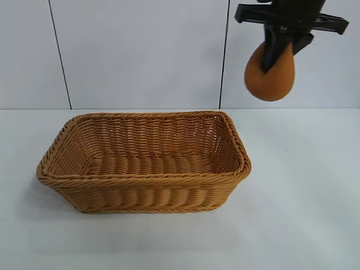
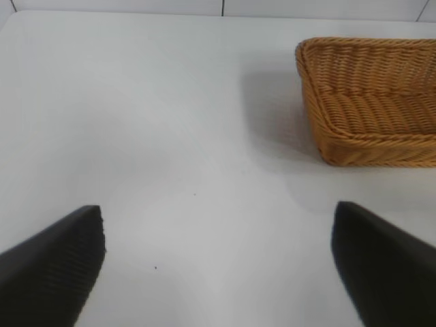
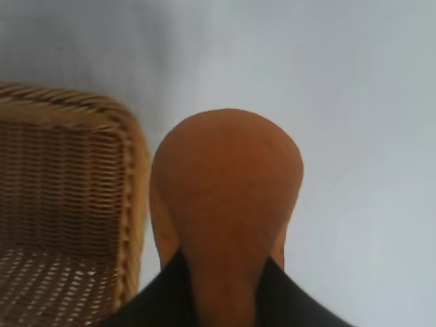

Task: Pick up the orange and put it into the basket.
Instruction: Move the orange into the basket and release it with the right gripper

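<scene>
Right claw (image 1: 277,52) was closed on the matte brownish orange (image 1: 270,76), hanging above the table beside the basket (image 1: 140,179).

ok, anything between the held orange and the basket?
Nothing. In the exterior view the orange, gripped by the right gripper, hangs above and right of the basket; only bare table and wall between.

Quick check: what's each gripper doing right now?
Left gripper: jaws open, holding nothing, parked over the table.
Right gripper: shut on the orange, in the air right of the basket.
</scene>
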